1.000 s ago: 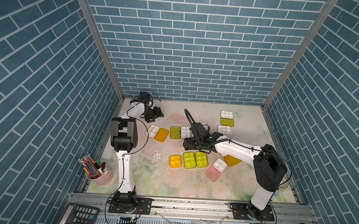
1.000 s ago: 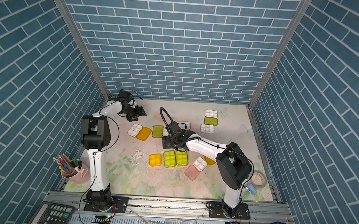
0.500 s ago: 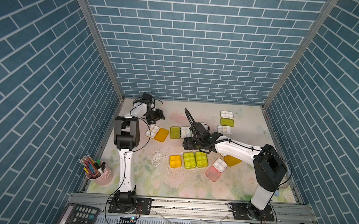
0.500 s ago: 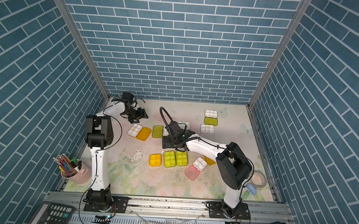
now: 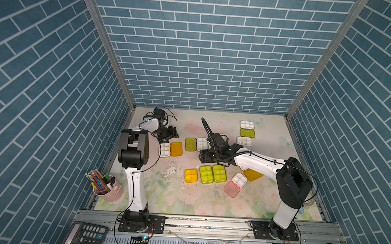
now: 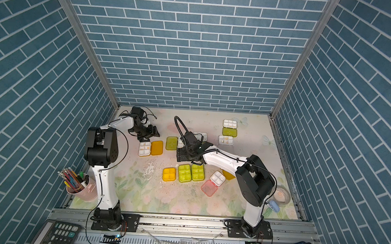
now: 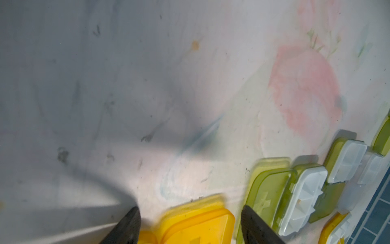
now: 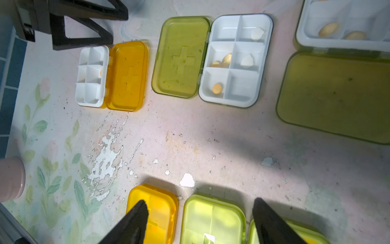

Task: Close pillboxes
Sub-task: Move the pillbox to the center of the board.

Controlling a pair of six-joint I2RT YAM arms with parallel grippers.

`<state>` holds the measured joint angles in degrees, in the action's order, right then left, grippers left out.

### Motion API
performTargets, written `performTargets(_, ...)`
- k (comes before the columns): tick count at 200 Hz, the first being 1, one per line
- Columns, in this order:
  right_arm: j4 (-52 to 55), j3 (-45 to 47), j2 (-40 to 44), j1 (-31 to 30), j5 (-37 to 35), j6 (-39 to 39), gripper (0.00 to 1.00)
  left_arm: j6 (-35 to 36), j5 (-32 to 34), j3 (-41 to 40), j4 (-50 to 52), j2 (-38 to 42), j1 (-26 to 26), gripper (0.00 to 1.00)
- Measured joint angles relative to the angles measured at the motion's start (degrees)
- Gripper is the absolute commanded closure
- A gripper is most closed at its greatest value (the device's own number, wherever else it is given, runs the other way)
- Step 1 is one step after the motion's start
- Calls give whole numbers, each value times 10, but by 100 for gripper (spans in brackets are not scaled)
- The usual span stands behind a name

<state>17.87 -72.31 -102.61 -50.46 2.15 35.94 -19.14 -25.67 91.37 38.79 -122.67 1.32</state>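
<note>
Pillboxes [image 5: 205, 174] scattered (some shut), left claw [image 7: 190, 209] spread, right claw [image 8: 200, 200] spread

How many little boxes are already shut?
3, in a row mid-table: the closed orange pillbox, the middle green pillbox, the end green pillbox. The right arm may hide more.

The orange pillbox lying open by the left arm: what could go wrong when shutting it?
1. The orange pillbox has its lid flat on the table, so the open left pincer might shove the whole box instead of folding it shut.
2. The open green pillbox lies close beside it, loose pills in its tray; a slide could knock it and spill them.
</note>
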Motion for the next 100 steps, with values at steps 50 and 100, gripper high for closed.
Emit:
performTargets(50,-16,20,24,0,9,0,21,30,0,-44,0,29,18,24)
performTargets(100,-22,34,30,0,16,2,22,46,-2,-100,-1,66,37,24)
